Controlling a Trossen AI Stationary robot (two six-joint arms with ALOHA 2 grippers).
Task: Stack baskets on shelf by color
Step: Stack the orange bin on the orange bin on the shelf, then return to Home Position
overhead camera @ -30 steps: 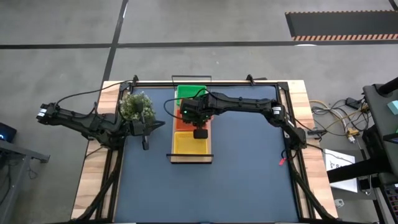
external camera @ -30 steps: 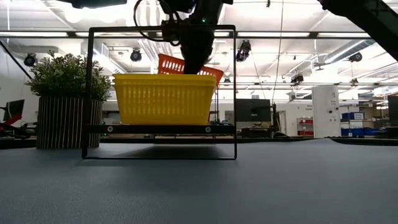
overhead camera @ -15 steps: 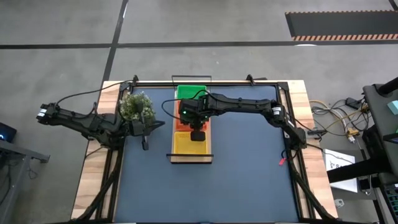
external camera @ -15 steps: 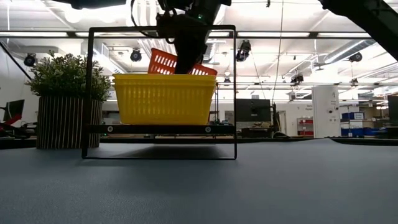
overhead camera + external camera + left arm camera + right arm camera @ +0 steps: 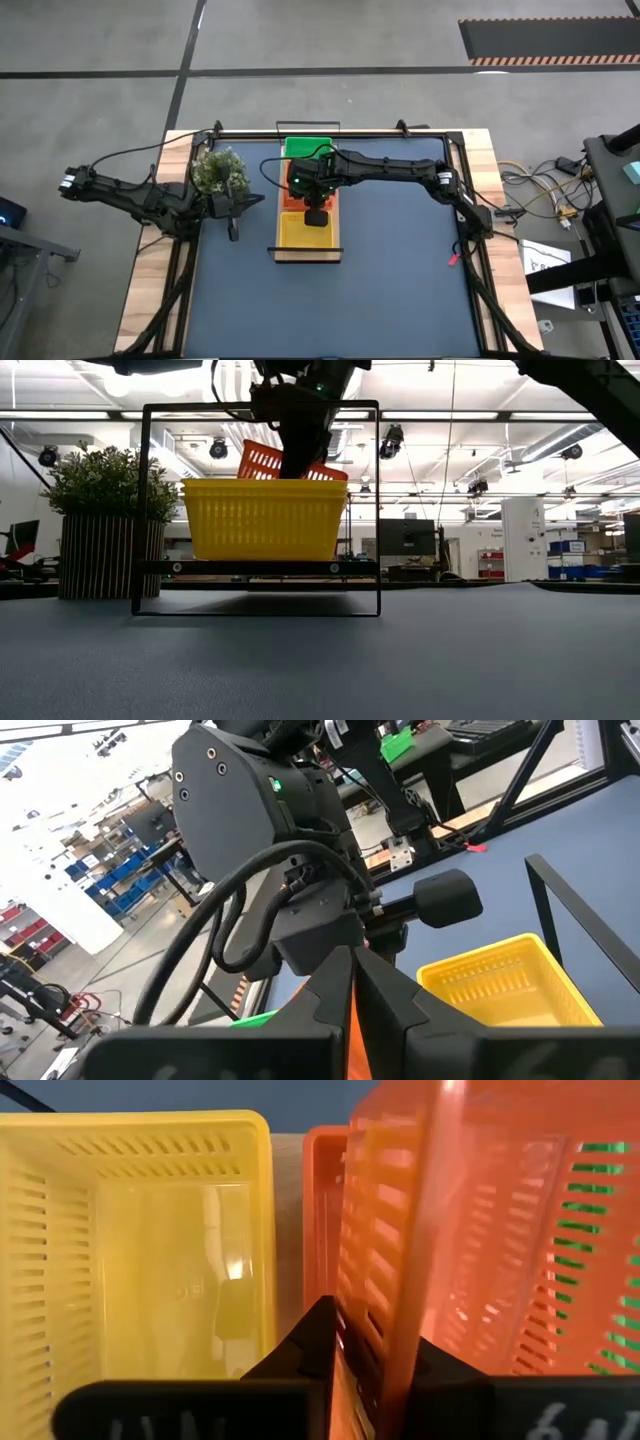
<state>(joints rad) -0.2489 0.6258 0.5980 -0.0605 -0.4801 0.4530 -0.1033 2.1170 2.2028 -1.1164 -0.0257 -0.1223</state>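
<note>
The light-wood shelf [image 5: 308, 256] lies in the table's middle, with a green basket [image 5: 305, 148] at its far end and a yellow basket [image 5: 303, 233] at its near end. Between them a red-orange basket [image 5: 322, 1210] sits on the shelf. Above it my right gripper [image 5: 316, 216] is shut on another red-orange basket [image 5: 262, 460], which shows tilted behind the yellow basket [image 5: 265, 520]. My left gripper [image 5: 234, 232] is shut and holds nothing. It hangs beside the potted plant [image 5: 220, 172], at the table's left. My right gripper pinches the tilted red-orange basket's mesh wall [image 5: 385, 1310] on the side toward the yellow basket, one finger [image 5: 320, 1335] on either face of the wall. The fingers slant down from above. The basket's lower edge is hidden behind the yellow basket, so I cannot tell whether it rests on anything.
The plant [image 5: 105, 485] in its slatted pot stands left of the shelf, close to my left arm. Thin black rails [image 5: 378, 510] rise at the shelf's short ends. The dark blue tabletop [image 5: 400, 280] stretches to the right of the shelf and toward the near edge.
My right gripper has turned a little at the wrist. The red-orange basket it holds has swung slightly toward the table's left, and it stays tilted above the shelf's middle.
</note>
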